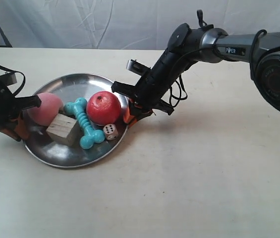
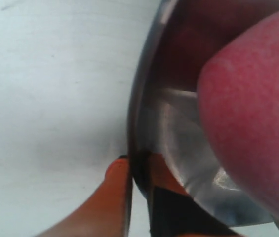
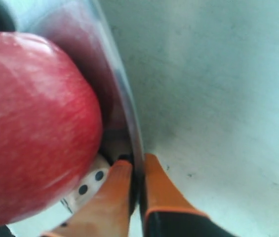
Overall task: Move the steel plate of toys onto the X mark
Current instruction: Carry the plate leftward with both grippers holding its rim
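The steel plate [image 1: 75, 84] lies on the pale table with its toys: pink peach [image 1: 44, 109], red apple [image 1: 103, 107], wooden cube [image 1: 63, 129], turquoise bone [image 1: 84, 124] and white die [image 1: 111, 131]. My left gripper [image 1: 21, 128] is slightly open around the plate's rim [image 2: 138, 98] beside the peach [image 2: 253, 113], one orange finger [image 2: 114, 197] outside. My right gripper [image 1: 132, 115] is shut on the opposite rim [image 3: 124, 98], next to the apple [image 3: 30, 123] and die [image 3: 87, 185]. The gripper [image 2: 138, 170] and gripper [image 3: 137, 168] each straddle the metal edge. No X mark shows.
A white cloth backdrop [image 1: 105, 20] hangs behind the table. The right arm's black links [image 1: 204, 42] reach in from the exterior view's right, with loose cables [image 1: 179, 91] hanging by the wrist. Bare tabletop [image 1: 204, 173] stretches in front and to the right of the plate.
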{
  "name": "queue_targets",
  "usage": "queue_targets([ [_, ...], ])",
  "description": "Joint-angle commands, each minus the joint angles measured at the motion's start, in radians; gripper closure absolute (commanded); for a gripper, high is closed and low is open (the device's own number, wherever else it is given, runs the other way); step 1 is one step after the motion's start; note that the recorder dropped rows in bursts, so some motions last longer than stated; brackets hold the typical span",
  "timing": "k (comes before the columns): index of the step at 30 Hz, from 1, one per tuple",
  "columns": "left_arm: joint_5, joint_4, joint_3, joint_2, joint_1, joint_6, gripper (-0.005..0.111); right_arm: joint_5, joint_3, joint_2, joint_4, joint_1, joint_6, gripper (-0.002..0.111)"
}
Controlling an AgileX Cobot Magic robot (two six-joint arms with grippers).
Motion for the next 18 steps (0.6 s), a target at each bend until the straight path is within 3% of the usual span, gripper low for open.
queue_targets([
  [1, -0.060, -0.009, 0.000, -0.009, -0.017, 0.030, 0.107, -0.050, -0.004, -0.002, 0.016, 0.019, -0.031, 0.109],
  [6, -0.096, -0.008, 0.000, -0.009, -0.017, 0.039, 0.105, -0.074, -0.004, -0.002, -0.005, 0.019, 0.000, 0.109],
  [14, -0.134, -0.008, 0.000, -0.009, -0.017, 0.019, 0.079, -0.093, -0.004, -0.002, -0.021, 0.019, 0.010, 0.109],
  [18, -0.137, -0.008, 0.000, -0.009, -0.017, 0.011, 0.075, -0.099, -0.004, -0.002, -0.023, 0.019, 0.010, 0.109],
])
